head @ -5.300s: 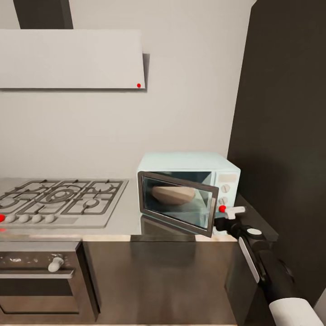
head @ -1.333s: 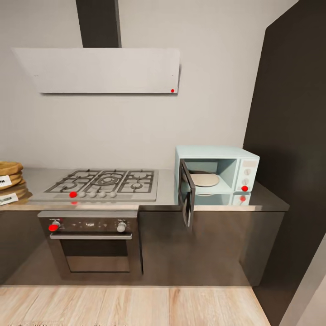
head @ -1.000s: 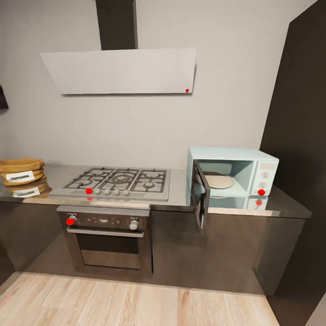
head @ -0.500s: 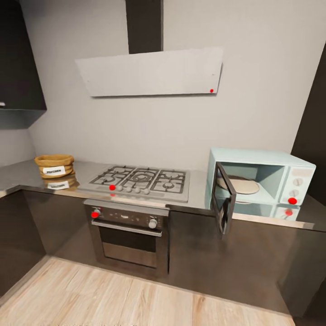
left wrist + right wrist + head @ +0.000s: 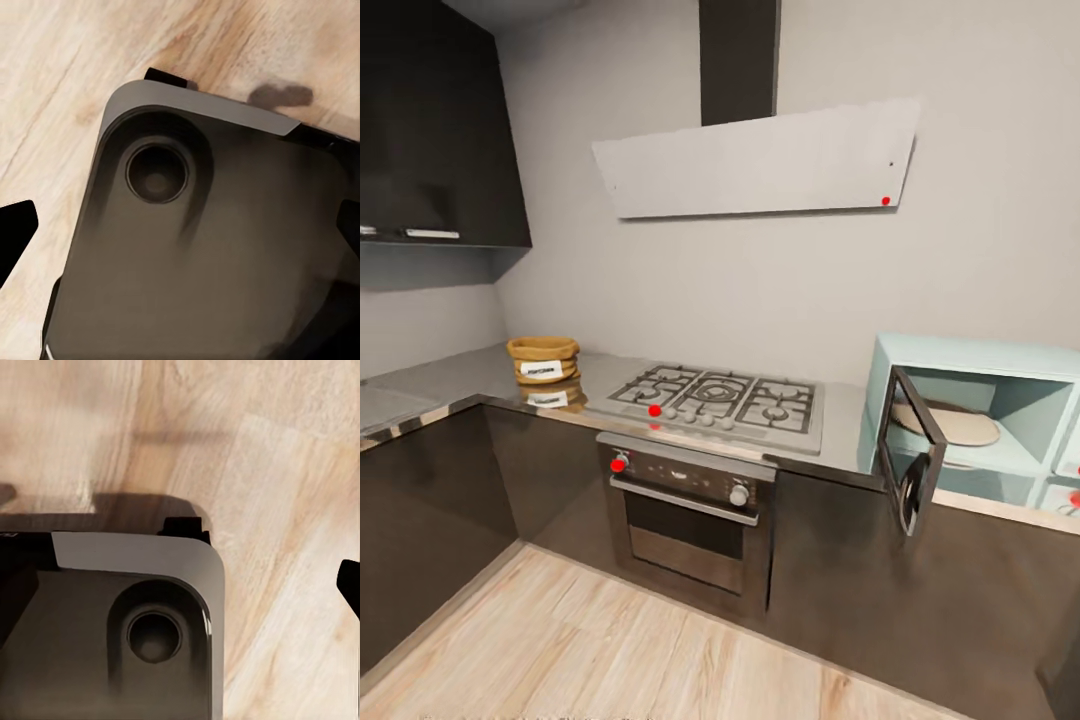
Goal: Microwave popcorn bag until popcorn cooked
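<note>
From the head camera I see the popcorn bag [image 5: 543, 360] sitting on the grey countertop [image 5: 450, 381] beside the gas hob [image 5: 715, 395], well apart from the mint-blue microwave [image 5: 1000, 400], whose door [image 5: 912, 462] hangs open with the pale turntable plate [image 5: 950, 422] showing inside. My left gripper [image 5: 180, 225] points down at the robot's dark base [image 5: 225, 247] over the wood plank floor [image 5: 67, 67], fingertips wide apart at the frame edges and holding nothing. My right gripper [image 5: 184, 592] is likewise spread and empty above the same base, far from bag and microwave alike.
</note>
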`<state>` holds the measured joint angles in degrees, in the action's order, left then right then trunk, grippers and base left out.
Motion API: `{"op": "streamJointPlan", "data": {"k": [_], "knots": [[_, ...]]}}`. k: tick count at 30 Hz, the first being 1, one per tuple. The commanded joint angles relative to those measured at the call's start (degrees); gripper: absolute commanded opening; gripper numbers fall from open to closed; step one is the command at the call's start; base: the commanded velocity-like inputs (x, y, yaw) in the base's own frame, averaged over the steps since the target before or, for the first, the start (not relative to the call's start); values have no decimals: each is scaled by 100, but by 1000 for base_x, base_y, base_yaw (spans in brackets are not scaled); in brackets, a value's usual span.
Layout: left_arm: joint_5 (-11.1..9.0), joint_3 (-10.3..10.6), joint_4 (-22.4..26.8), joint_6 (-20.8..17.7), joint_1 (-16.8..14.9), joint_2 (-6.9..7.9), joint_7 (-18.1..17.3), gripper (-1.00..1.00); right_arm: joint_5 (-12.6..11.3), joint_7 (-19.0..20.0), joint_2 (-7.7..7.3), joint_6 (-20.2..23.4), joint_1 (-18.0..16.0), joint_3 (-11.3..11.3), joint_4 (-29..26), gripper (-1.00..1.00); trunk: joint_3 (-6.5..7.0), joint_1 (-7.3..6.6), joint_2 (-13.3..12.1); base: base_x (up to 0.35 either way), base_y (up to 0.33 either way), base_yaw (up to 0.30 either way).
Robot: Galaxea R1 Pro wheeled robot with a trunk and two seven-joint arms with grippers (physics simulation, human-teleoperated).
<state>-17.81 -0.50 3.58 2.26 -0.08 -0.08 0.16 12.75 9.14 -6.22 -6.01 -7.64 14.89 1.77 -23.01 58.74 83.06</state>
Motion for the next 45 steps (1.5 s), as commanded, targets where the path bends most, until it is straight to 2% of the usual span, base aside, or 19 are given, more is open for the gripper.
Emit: {"op": "streamJointPlan", "data": {"k": [1,45], "knots": [[-21,-1,2,12,-1,-1,2,100,52,5,-3,-38,0,49,18,100,-3,0,3,0,0,286],[-30,6,2,3,-1,-1,-7,100,92,-219,15,-40,8,40,17,100,140,0,3,0,0,283]]}}
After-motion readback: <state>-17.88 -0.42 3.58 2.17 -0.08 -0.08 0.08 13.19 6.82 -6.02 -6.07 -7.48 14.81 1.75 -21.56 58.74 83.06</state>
